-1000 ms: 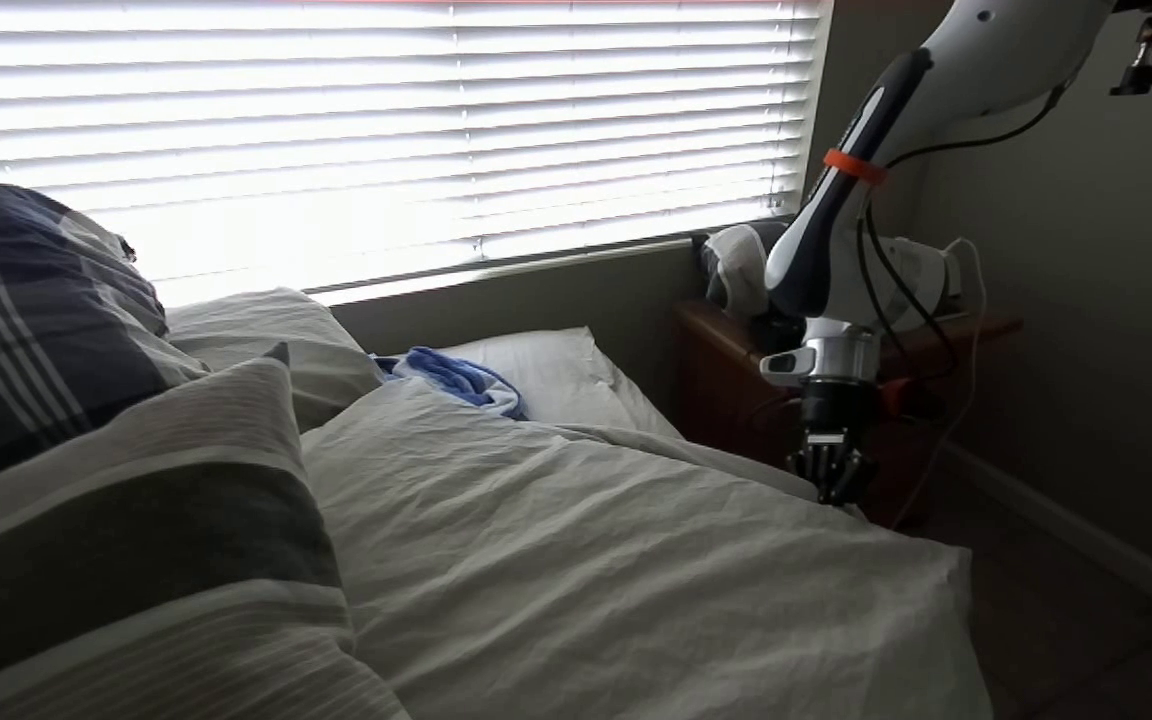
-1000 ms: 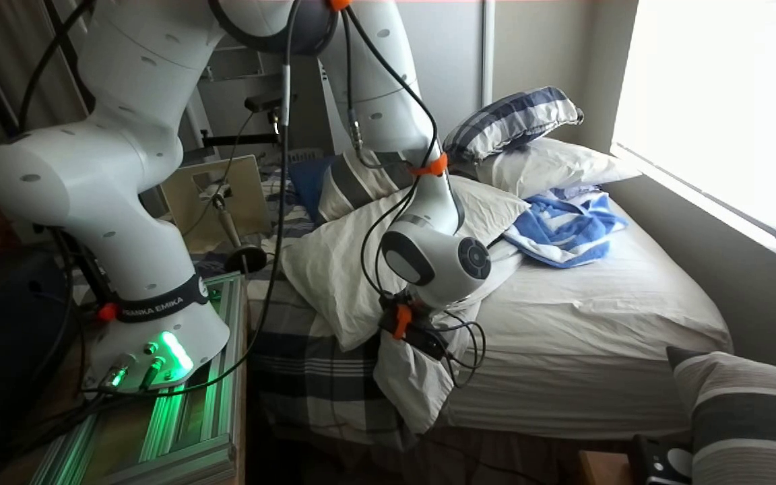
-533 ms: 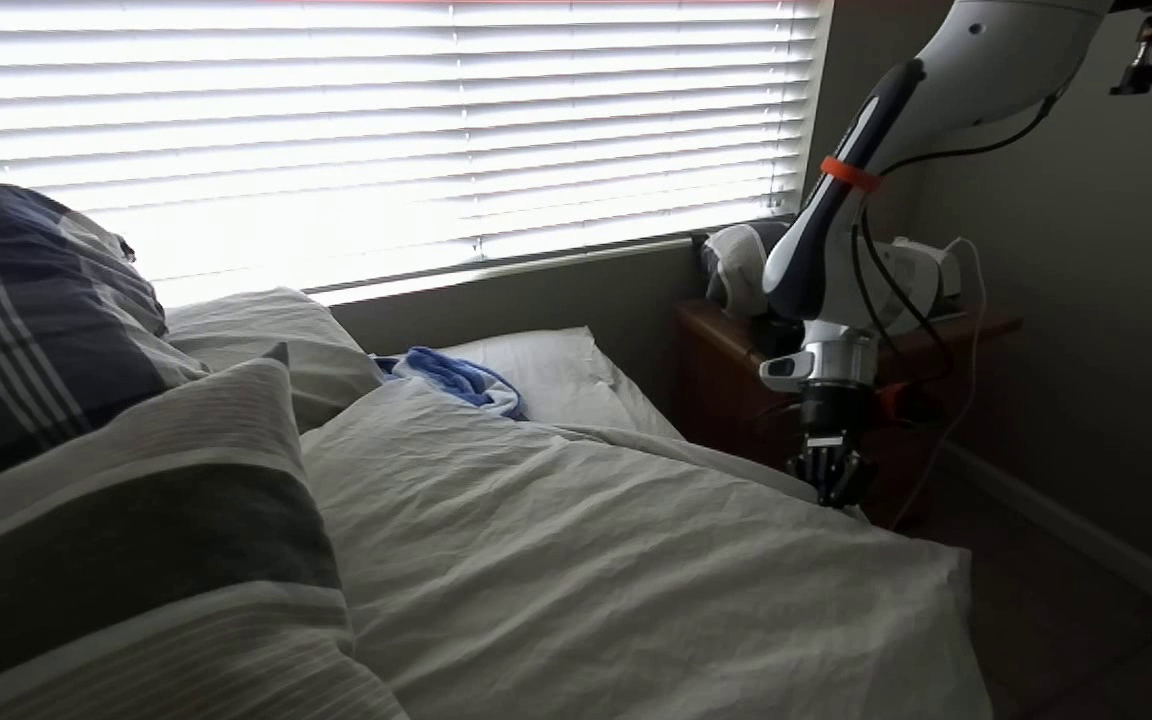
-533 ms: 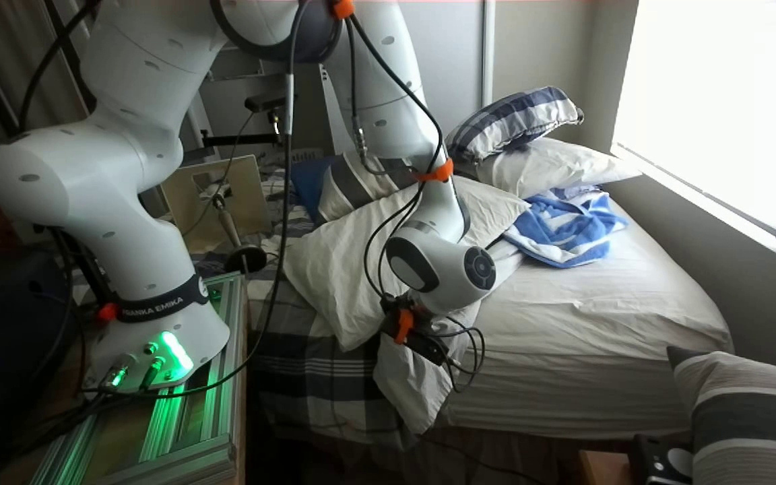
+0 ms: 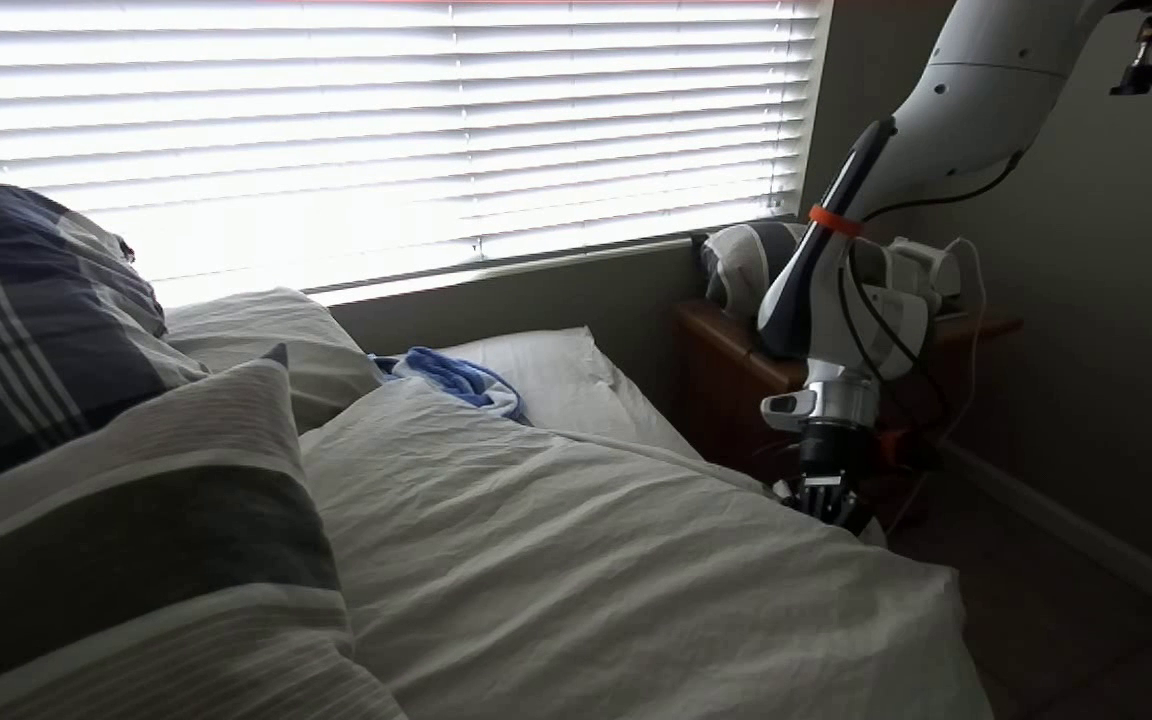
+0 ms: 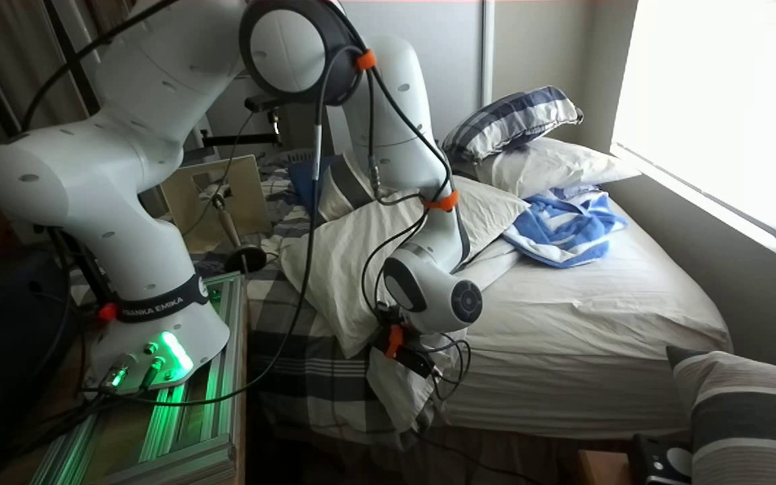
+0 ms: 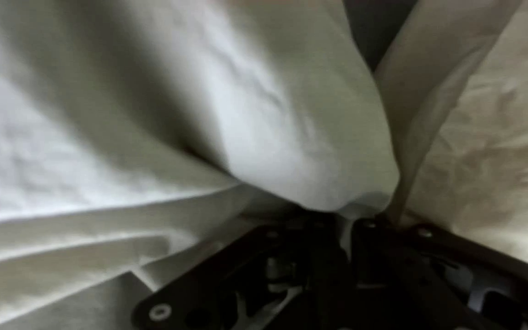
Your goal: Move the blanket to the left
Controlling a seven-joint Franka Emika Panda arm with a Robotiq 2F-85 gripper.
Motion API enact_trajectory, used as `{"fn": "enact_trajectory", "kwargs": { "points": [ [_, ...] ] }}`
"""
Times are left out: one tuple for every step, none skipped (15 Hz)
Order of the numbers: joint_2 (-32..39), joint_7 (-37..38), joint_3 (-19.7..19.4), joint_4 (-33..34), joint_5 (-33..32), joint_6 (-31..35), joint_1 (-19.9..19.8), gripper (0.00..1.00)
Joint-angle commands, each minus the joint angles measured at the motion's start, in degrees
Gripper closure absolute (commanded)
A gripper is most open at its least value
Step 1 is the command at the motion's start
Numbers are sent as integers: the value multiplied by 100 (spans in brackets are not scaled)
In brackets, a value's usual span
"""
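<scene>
The blanket (image 5: 576,540) is a large pale grey-white rumpled cover spread over the bed in an exterior view. It also shows in an exterior view (image 6: 334,269), with a corner hanging over the bed's near side. My gripper (image 5: 836,510) is low at the blanket's edge, pointing down. In the wrist view its fingers (image 7: 344,224) are close together with a strip of pale cloth pinched between them. Blanket folds (image 7: 282,137) bulge up right in front of the fingers. The fingertips are hidden by the arm and camera in an exterior view.
A plaid pillow (image 5: 26,310) and a striped pillow (image 5: 156,540) lie on the bed. A blue-and-white towel (image 6: 563,229) lies by the window side. A wooden nightstand (image 5: 726,350) stands behind the gripper. A striped bundle (image 6: 758,411) is at the front right.
My gripper has moved lower, and the blanket's edge beside it has sunk. In an exterior view the hand and the hanging corner have shifted slightly left and down. The fingers stay on the cloth.
</scene>
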Motion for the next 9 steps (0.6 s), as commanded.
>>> {"fn": "enact_trajectory", "kwargs": {
  "points": [
    [100, -576, 342, -444, 543, -237, 118, 98],
    [61, -688, 348, -466, 649, -249, 141, 98],
    [23, -809, 362, -474, 760, -263, 162, 98],
    [-15, -916, 371, -474, 842, -276, 190, 98],
    [-31, -1022, 359, -477, 917, -295, 218, 98],
    [-18, -1079, 329, -471, 965, -317, 257, 98],
    [16, -1070, 288, -444, 990, -353, 304, 98],
    [42, -1054, 252, -437, 1019, -364, 338, 98],
    [54, -947, 227, -412, 1080, -381, 385, 98]
  ]
}}
